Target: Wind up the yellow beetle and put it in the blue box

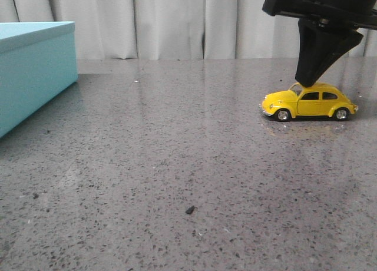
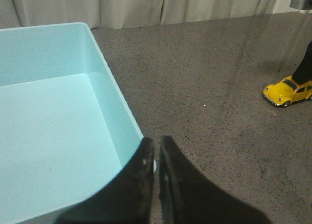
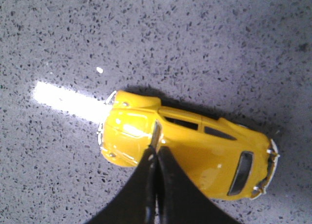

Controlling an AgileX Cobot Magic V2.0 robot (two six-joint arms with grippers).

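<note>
The yellow beetle stands on its wheels on the grey speckled table at the right, nose to the left. My right gripper is shut, and its tips rest on the car's roof by the windshield. In the right wrist view the closed fingertips lie over the beetle. The blue box stands at the far left. In the left wrist view its rim is open and its inside is bare. My left gripper is shut and empty at the box's near corner. The beetle also shows there.
A pale curtain hangs behind the table. A small dark speck lies on the table in front. The right arm's black finger stands over the car in the left wrist view.
</note>
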